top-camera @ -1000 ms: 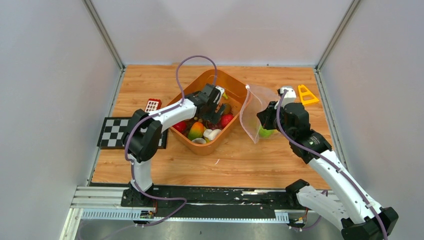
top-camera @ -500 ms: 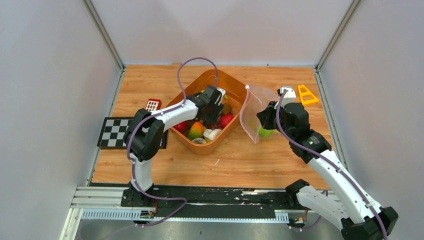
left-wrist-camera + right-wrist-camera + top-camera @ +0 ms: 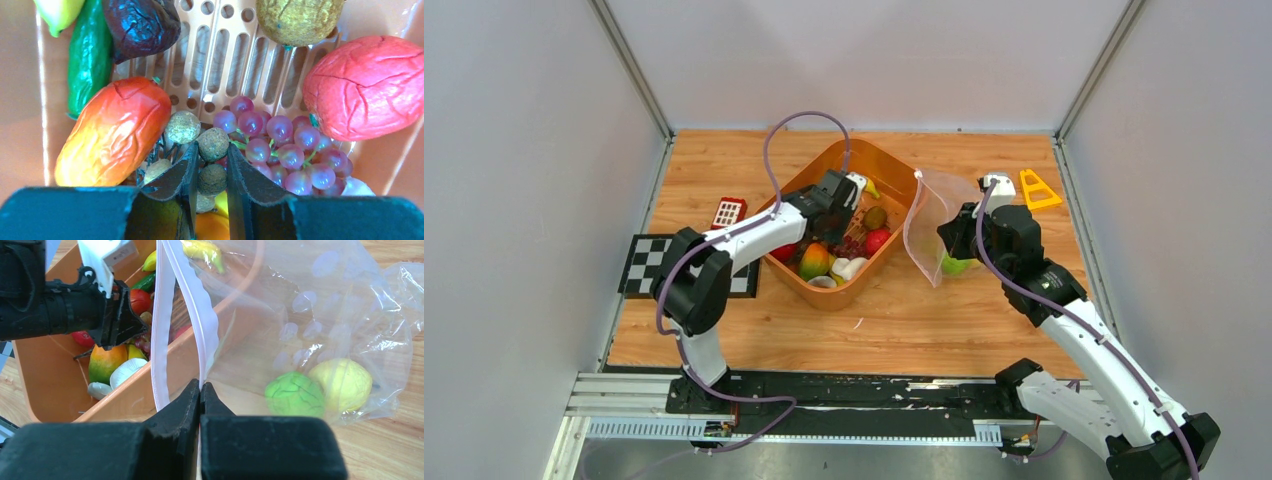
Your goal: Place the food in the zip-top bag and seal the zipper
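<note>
The food lies in the orange basket (image 3: 866,278): a red-orange mango (image 3: 112,130), grapes (image 3: 280,150), a red fruit (image 3: 367,92), a kiwi (image 3: 297,17) and a string of brown nuts (image 3: 213,144). My left gripper (image 3: 212,150) reaches down into the basket, and both its fingers press on the nuts. The clear zip-top bag (image 3: 300,305) stands to the right of the basket with its mouth open toward it. A green apple (image 3: 295,394) and a lemon (image 3: 342,382) lie inside it. My right gripper (image 3: 200,385) is shut on the zipper (image 3: 200,315) at the bag's mouth edge.
A yellow triangle piece (image 3: 1037,190) lies at the back right of the wooden table. Left of the basket sit a small red-and-white block (image 3: 729,211) and a checkerboard card (image 3: 649,262). White walls close in the table on three sides.
My left gripper's jaws have closed from wide open onto the nuts, and its wrist has shifted slightly left in the basket. The right arm and the bag have not moved.
</note>
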`<state>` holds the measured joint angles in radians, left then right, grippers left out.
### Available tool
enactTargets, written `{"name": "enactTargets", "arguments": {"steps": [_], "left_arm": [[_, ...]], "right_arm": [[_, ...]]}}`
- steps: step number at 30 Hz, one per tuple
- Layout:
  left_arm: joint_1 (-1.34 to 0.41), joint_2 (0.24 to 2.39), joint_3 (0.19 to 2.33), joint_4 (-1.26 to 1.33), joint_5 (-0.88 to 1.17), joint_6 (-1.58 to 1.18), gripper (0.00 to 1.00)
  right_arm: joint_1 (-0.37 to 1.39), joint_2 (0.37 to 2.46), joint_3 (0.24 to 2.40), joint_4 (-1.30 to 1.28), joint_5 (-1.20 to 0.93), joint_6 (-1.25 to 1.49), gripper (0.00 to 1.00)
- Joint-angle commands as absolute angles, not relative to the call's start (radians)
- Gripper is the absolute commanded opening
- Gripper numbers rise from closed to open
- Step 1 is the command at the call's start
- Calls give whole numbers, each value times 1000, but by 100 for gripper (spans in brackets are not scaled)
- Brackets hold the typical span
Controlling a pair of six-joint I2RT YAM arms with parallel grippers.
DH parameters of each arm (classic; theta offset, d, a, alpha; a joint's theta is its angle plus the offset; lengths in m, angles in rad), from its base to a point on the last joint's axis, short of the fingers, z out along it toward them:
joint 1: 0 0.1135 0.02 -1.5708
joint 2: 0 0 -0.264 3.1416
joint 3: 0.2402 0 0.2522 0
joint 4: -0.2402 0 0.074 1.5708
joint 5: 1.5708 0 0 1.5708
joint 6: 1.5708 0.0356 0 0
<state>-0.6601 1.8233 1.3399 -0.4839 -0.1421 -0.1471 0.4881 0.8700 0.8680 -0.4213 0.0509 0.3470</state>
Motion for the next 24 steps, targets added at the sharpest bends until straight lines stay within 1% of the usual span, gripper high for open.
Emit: {"name": "enactTargets", "arguments": {"steps": [1,15,24], "left_arm": [[-658,1725,1331,-473,-163,-147,20],[-659,1568,1300,-414,-159,-170,20],[-658,1444,1270,-368,-142,-185,23]], "right_arm": [[491,867,899,-410,54,355,0],[491,864,900,-410,57,358,0],[491,865,900,-406,52,362,0]]}}
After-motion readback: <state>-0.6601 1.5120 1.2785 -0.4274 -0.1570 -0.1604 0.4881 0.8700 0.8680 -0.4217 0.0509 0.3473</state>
